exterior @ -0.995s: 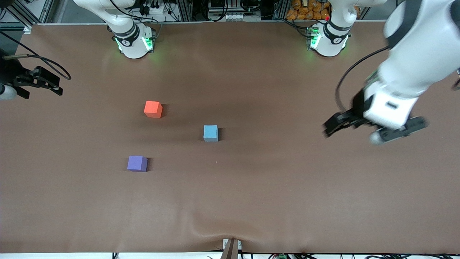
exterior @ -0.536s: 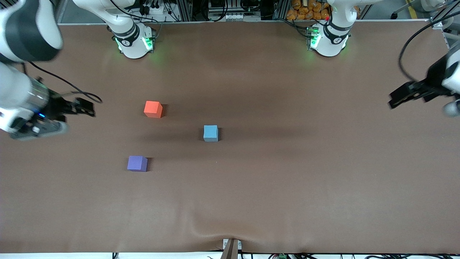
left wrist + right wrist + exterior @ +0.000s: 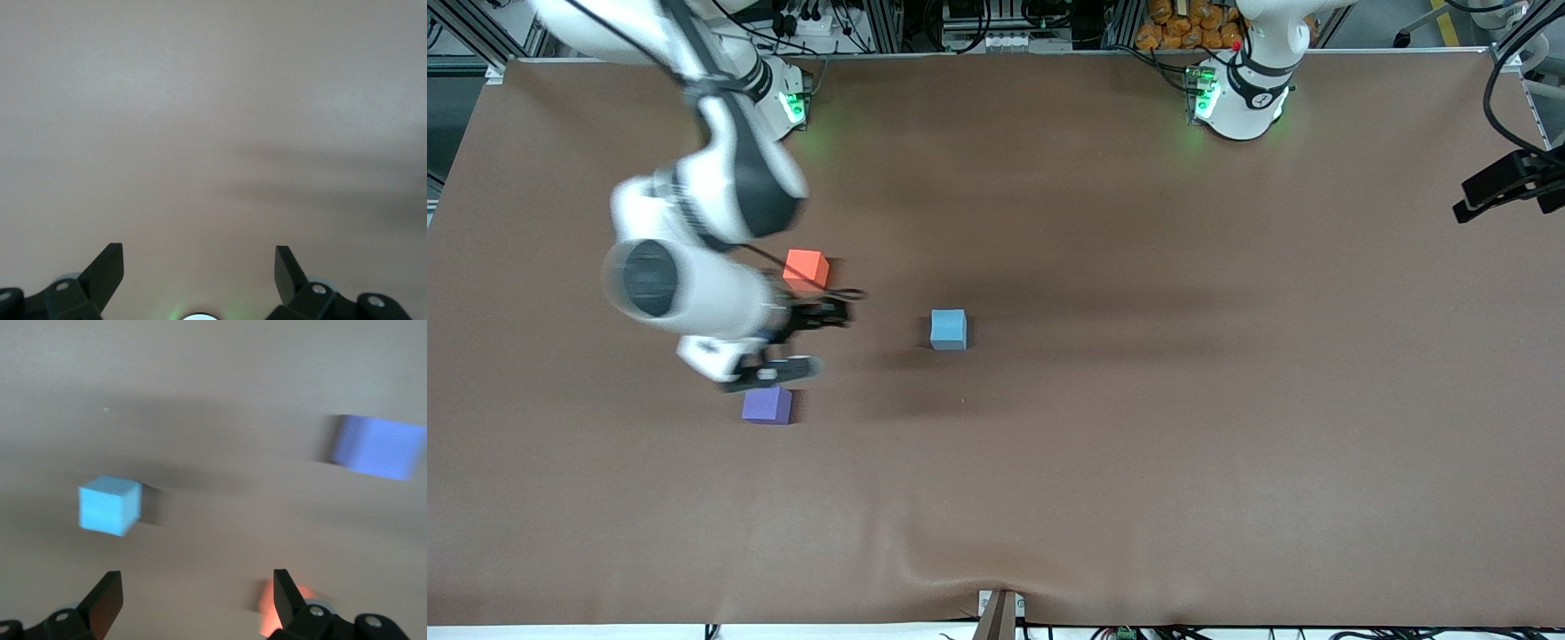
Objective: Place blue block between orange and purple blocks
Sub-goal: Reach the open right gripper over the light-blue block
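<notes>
**Ana:** Blocks first, taken across the front view from the right arm's end of the table. Where do they lie?

**Ben:** The orange block (image 3: 806, 269) and the purple block (image 3: 767, 404) come first, the purple one nearer the front camera, with bare table (image 3: 1138, 462) between them. The blue block (image 3: 948, 329) sits apart from both, more toward the middle of the table and, in depth, about level with that gap. Judging by the task, it only needs carrying sideways into the gap.

**Ana:** And the right gripper?

**Ben:** The right gripper (image 3: 805, 342) hangs over the very gap between orange and purple, its fingers spread wide and holding nothing. Its wrist camera shows the blue block (image 3: 110, 505) ahead of the open fingertips (image 3: 107, 597), the purple block (image 3: 379, 447) off to one side, and an orange blur, likely the orange block (image 3: 267, 613), close by one finger. I read that as an approach toward the blue block, with the jaws opened ready to straddle it.

**Ana:** Nothing grasped yet, then?

**Ben:** No. All three blocks rest on the table, untouched.

**Ana:** What about the left arm's end?

**Ben:** The left gripper (image 3: 1503, 187) waits at the edge of the table, well apart from the blocks. Its wrist view shows open fingers (image 3: 107, 270) over bare brown surface, empty. Parked there, it seems to leave the work to the right arm.
</notes>
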